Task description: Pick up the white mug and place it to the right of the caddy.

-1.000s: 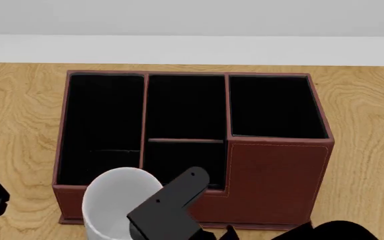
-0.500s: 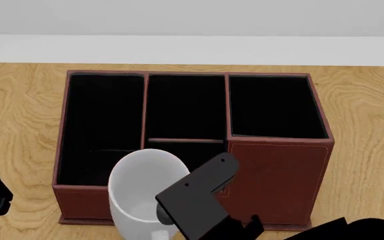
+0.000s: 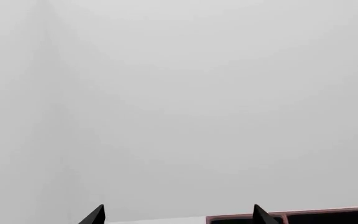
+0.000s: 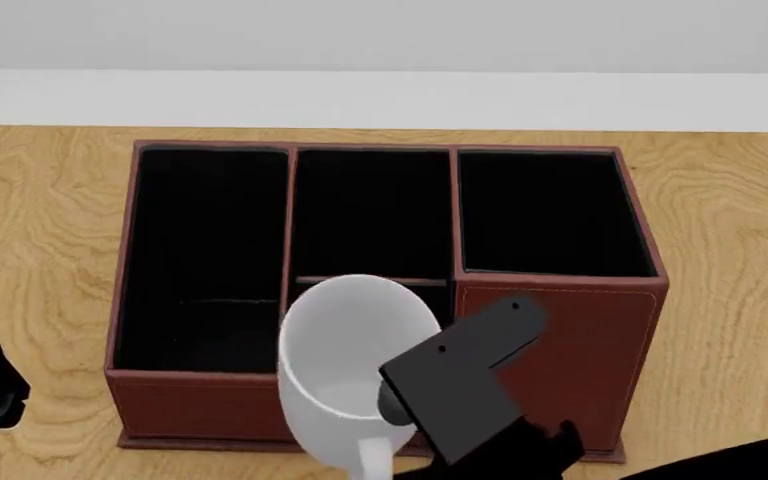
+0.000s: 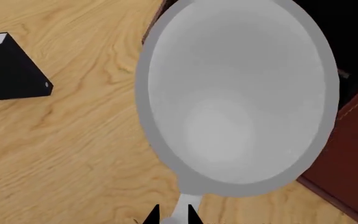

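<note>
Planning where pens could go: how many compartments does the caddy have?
4. On the caddy, one long at the left, one at the back middle, one at the back right, and a small front-middle one partly hidden by the white mug.

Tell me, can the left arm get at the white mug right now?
Probably not easily. The white mug is already gripped by its handle in the right hand, lifted in front of the caddy. The left hand is open and points toward the wall, with only the caddy's edge in its view.
</note>
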Motion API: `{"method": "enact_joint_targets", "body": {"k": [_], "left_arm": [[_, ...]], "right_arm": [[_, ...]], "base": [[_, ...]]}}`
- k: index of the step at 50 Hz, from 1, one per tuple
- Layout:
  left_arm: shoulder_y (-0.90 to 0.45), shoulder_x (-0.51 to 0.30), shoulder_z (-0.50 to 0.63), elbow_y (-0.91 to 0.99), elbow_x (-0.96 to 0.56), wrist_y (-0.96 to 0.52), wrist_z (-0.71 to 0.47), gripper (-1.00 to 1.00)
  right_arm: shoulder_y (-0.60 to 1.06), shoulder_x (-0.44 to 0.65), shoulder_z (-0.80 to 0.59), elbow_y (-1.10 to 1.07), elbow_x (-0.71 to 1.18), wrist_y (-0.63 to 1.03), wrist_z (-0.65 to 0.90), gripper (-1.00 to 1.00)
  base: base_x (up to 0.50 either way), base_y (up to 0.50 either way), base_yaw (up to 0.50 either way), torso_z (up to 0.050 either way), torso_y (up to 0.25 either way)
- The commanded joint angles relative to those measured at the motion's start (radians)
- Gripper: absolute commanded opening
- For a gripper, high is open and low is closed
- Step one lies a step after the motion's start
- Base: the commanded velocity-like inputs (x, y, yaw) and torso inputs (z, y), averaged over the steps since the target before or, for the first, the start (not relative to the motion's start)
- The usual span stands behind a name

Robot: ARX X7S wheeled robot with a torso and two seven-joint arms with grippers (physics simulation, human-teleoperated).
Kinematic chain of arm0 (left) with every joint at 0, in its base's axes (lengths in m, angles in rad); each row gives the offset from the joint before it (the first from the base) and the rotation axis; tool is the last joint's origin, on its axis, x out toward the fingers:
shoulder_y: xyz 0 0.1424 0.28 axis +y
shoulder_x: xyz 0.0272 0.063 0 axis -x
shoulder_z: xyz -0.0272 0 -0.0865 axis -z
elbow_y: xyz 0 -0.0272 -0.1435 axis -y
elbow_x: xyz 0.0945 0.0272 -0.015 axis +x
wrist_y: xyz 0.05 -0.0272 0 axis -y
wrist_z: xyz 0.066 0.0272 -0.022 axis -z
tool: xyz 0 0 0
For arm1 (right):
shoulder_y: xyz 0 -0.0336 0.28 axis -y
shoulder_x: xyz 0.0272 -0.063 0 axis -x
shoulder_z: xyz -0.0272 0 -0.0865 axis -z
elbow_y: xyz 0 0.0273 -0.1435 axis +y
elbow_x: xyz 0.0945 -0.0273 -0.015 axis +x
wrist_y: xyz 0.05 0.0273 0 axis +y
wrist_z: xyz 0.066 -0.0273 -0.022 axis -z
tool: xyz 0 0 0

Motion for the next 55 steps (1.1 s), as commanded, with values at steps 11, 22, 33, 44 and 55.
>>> {"method": "enact_joint_targets", "body": {"k": [11,22,33,44,55], "left_arm": [[0.004,-0.009,0.009,-0.02,-0.004,0.03,-0.003,1.0],[0.002,-0.014,0.01,-0.025,-0.011,0.033,-0.007,1.0],[-0.009,-0.015,0.021,-0.032,-0.014,0.03,-0.011,1.0],[-0.009,-0.019,0.024,-0.03,-0.02,0.032,-0.016,1.0],[-0.005,-0.021,0.029,-0.045,-0.016,0.056,-0.005,1.0]], "right_arm": [[-0.006,0.076,0.049,-0.015,-0.01,-0.022,-0.019,-1.0],[-0.02,0.127,0.07,-0.039,0.011,-0.041,-0.009,-1.0],[-0.038,0.178,0.088,-0.065,0.028,-0.059,0.007,-1.0],[-0.062,0.213,0.1,-0.072,0.023,-0.075,0.004,-1.0],[-0.091,0.255,0.119,-0.09,0.032,-0.1,0.006,-1.0]], "base": [[0.0,0.0,0.0,0.0,0.0],[0.0,0.0,0.0,0.0,0.001],[0.0,0.0,0.0,0.0,0.0],[0.0,0.0,0.0,0.0,0.001],[0.0,0.0,0.0,0.0,0.0]]}}
